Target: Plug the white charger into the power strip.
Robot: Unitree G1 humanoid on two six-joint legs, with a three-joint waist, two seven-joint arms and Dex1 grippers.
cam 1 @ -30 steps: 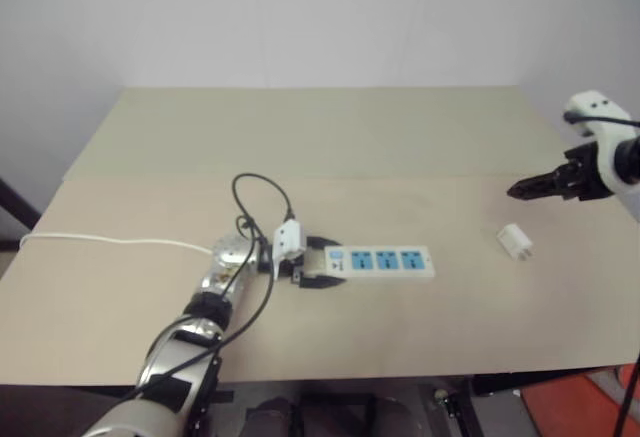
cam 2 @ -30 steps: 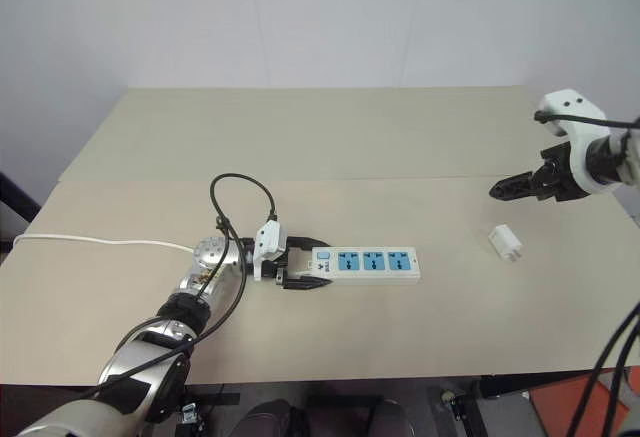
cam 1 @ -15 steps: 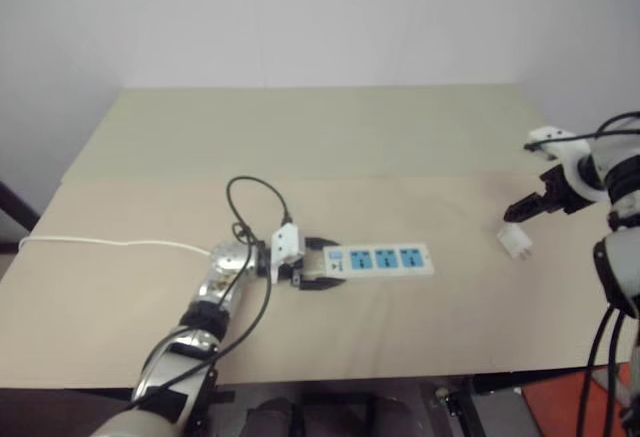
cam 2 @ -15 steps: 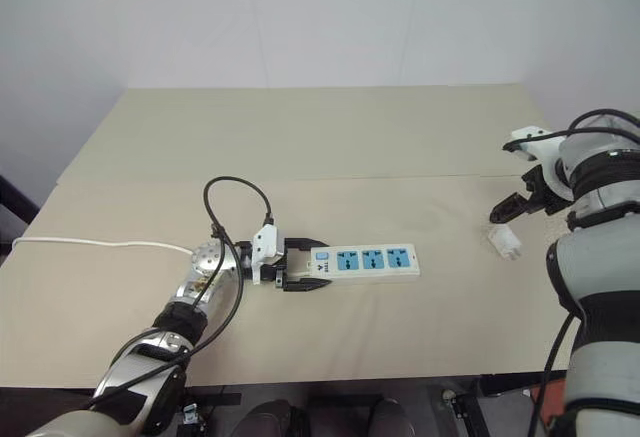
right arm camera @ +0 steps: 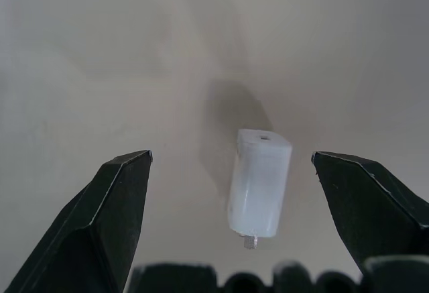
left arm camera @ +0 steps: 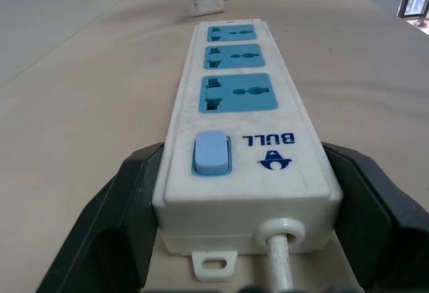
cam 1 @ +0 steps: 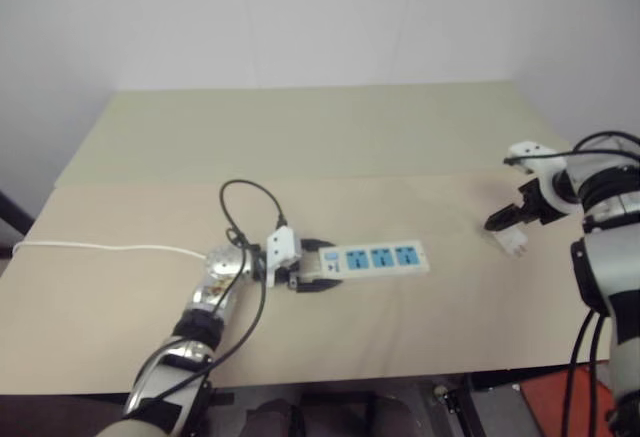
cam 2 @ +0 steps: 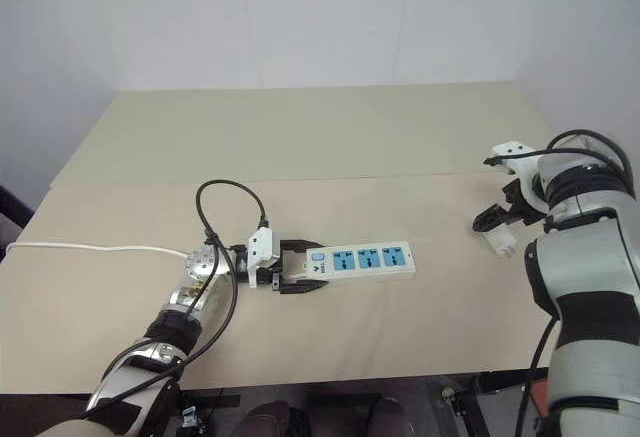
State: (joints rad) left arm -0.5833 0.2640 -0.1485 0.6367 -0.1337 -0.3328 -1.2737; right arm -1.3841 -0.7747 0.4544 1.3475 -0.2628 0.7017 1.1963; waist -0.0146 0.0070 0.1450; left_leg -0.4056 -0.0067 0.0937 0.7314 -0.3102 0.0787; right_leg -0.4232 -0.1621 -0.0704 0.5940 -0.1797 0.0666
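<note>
I see my left hand [left arm camera: 228, 253] clamping the cord end of the power strip [cam 1: 375, 258], a smooth white bar mid-bench [cam 1: 300, 147]. My right hand [right arm camera: 234, 219] hangs open above the boxy white charger [right arm camera: 259, 180] lying far right.

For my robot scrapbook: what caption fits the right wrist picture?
Open right gripper poised above the small white boxy charger lying on the beige table.

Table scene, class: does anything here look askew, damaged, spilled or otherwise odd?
Nothing stands out. The strip lies flat on the table, its cord end between the left hand's fingers. The charger lies on its side, intact, below the right hand's open fingers, untouched.
</note>
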